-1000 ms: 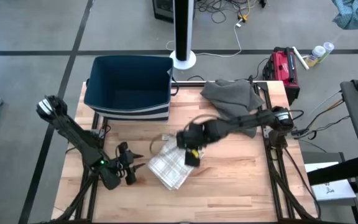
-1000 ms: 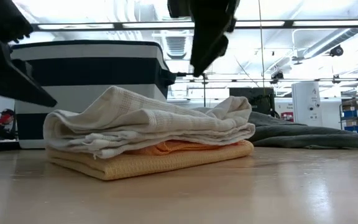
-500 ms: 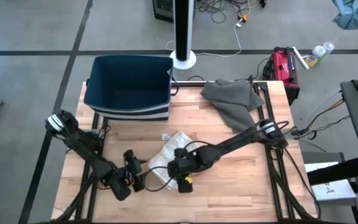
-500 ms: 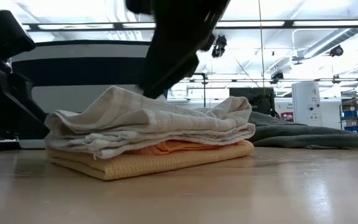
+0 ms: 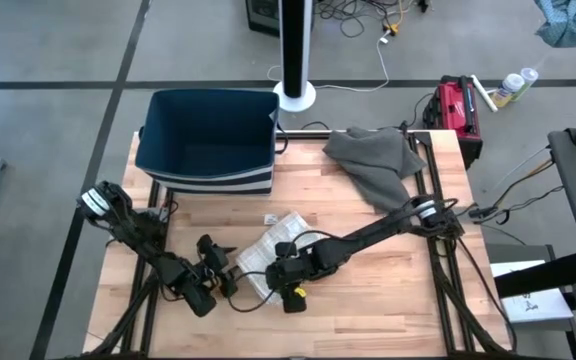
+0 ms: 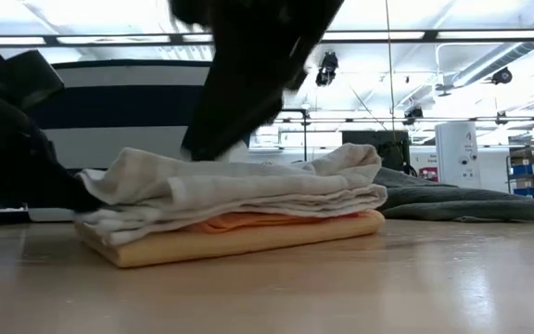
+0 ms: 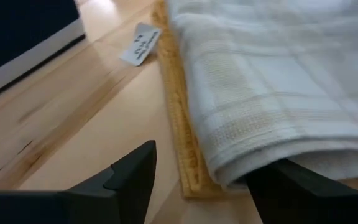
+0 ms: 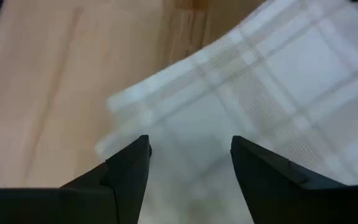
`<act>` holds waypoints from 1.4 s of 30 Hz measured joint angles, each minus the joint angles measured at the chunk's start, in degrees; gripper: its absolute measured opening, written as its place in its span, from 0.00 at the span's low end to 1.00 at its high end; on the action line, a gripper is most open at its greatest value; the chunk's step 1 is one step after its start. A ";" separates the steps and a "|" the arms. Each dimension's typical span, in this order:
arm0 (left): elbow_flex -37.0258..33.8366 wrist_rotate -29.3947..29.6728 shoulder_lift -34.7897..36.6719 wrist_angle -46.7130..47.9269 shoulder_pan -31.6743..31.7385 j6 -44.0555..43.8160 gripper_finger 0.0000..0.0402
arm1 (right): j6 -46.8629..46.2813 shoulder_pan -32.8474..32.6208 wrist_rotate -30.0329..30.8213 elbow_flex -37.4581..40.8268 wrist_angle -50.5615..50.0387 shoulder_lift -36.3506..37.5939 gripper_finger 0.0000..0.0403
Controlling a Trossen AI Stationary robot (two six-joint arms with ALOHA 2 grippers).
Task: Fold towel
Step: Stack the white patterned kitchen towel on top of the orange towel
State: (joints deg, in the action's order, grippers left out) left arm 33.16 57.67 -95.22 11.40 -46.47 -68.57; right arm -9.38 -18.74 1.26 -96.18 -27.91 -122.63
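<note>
A folded white checked towel [image 5: 271, 245] lies on top of a folded yellow towel [image 6: 248, 237] near the middle of the table. My right gripper [image 5: 290, 288] comes down on the white towel's near corner, open, with the cloth between its fingers [image 8: 188, 146]. My left gripper [image 5: 226, 277] stands low at the stack's left end, open. In the left wrist view one of its fingers is on bare wood and the other is tucked at the white towel's edge [image 7: 207, 163]. My left gripper meets the stack's left end [image 6: 86, 197] from the table's left, slanting down. One finger [image 7: 291, 186] lies under the white towel's rolled edge [image 7: 253, 163], over the yellow towel; the other touches no cloth. My right gripper rests its open fingers [image 6: 213, 144] on the white towel's top layer [image 8: 191, 124] from above, slanting down. The cloth is flattened beneath them; the stack stays on the table.
A dark blue bin [image 5: 208, 140] stands at the far left of the table. A crumpled grey cloth [image 5: 373, 160] lies at the far right. A small white tag [image 5: 268, 219] lies just beyond the stack. Bare wood runs along the near edge and to the right.
My right gripper has swung toward the near edge and come down onto the white towel, whose raised top is now pressed flat. My left gripper has sunk and moved right, up against the stack's left end, which has shifted slightly to the right.
</note>
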 joint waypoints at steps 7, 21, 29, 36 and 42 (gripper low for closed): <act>-1.42 0.50 -0.01 -0.48 -0.01 -3.73 0.52 | 8.94 -3.99 0.48 -0.08 -3.55 2.71 0.54; -1.48 -0.81 -2.19 -3.91 0.45 -4.07 0.40 | 26.59 -8.33 17.51 -0.08 3.36 -2.68 0.56; -1.46 -0.19 -5.19 -6.44 0.61 -4.19 0.39 | 28.85 -7.77 16.80 0.44 4.21 -3.05 0.59; -1.41 -0.68 -5.19 -6.95 0.76 -4.08 0.39 | 32.99 -7.56 16.09 0.44 7.34 -6.14 0.58; -1.41 -0.98 -5.16 -7.16 1.00 -3.86 0.36 | 31.24 -7.63 19.35 0.28 7.61 -6.09 0.58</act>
State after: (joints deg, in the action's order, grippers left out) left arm 31.75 56.69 -100.38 4.24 -45.47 -72.43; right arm 21.85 -26.37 20.61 -95.90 -20.31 -128.73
